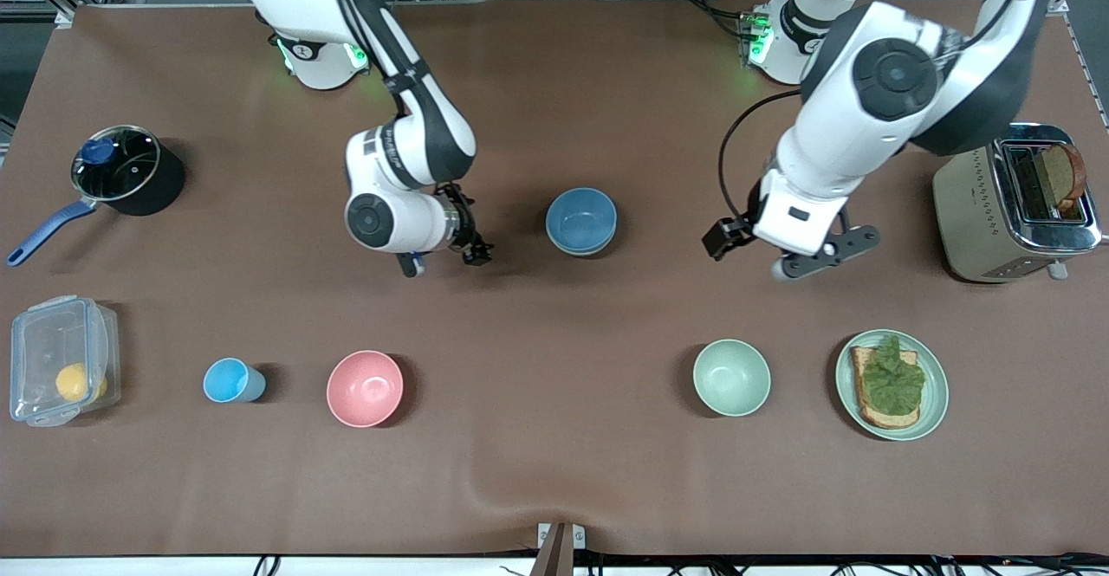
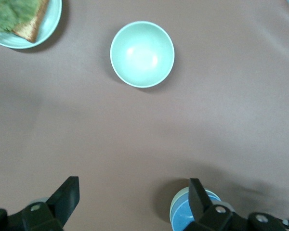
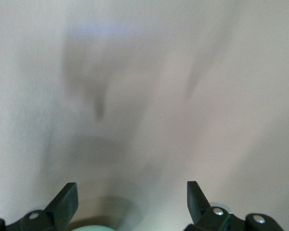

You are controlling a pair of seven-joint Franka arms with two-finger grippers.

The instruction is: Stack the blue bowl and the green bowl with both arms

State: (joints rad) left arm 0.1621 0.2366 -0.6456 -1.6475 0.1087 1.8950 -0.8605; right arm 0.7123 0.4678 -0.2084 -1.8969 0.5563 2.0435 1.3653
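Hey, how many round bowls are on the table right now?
3 plainly: a round glossy blue bowl mid-table, a round pink bowl and a pale mint-green bowl nearer the front camera. A fourth may sit nested under the blue one.

Glossy blue bowl (image 1: 581, 220), matt brown table cloth (image 1: 554, 472), shiny metal toaster (image 1: 1014, 203), clear plastic box (image 1: 59, 359), glossy white arms (image 1: 866, 117)

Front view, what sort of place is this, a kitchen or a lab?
Probably a robotics lab staged as a kitchen: two robot arms at a brown-covered table, with a toaster, a lidded pot and bowls set out in rows.
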